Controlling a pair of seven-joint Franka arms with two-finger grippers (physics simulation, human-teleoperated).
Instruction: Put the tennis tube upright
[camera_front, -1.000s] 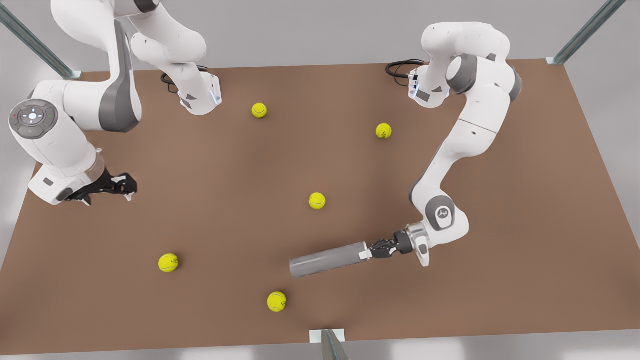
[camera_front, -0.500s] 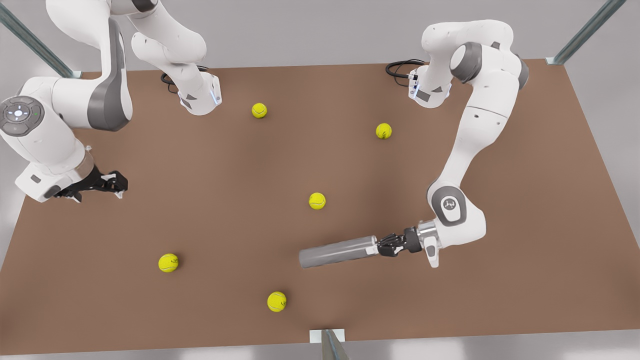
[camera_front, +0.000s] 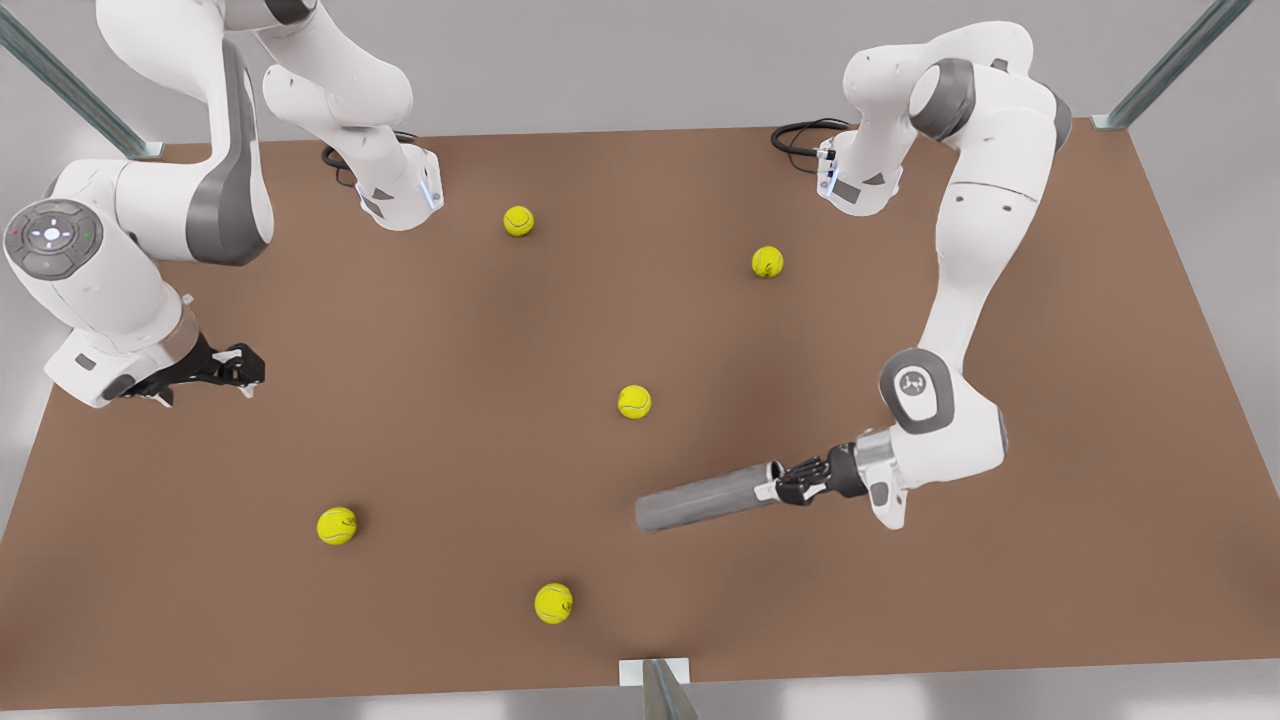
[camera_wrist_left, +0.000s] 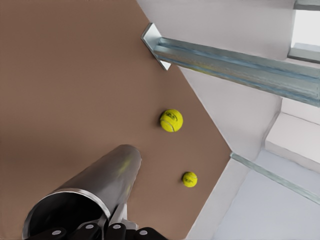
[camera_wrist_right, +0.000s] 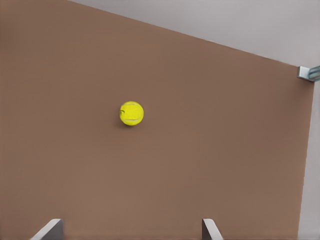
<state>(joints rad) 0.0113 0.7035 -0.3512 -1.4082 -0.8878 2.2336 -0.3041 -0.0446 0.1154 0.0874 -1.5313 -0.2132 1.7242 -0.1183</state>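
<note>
The tennis tube (camera_front: 705, 498) is a grey metallic cylinder lying nearly flat low over the brown table (camera_front: 450, 330), right of centre in the front view. My left gripper (camera_front: 785, 487) is shut on its lighter-rimmed end, the end toward the front view's right. In the left wrist view the tennis tube (camera_wrist_left: 100, 185) runs away from the left gripper (camera_wrist_left: 100, 233), open rimmed mouth nearest the camera. My right gripper (camera_front: 245, 365) waits open above the table at the front view's left; the right gripper (camera_wrist_right: 131, 230) has nothing between its fingers.
Several yellow tennis balls lie scattered; the nearest to the tube are one (camera_front: 634, 401) behind it and one (camera_front: 553, 603) toward the front edge. A metal bracket (camera_front: 655, 672) stands at the front edge. Two balls (camera_wrist_left: 171, 120) (camera_wrist_left: 189, 179) lie beyond the tube's far end.
The left gripper has pulled the tube toward the front view's right, still held by its rimmed end. The right arm has shifted slightly near the table's left edge.
</note>
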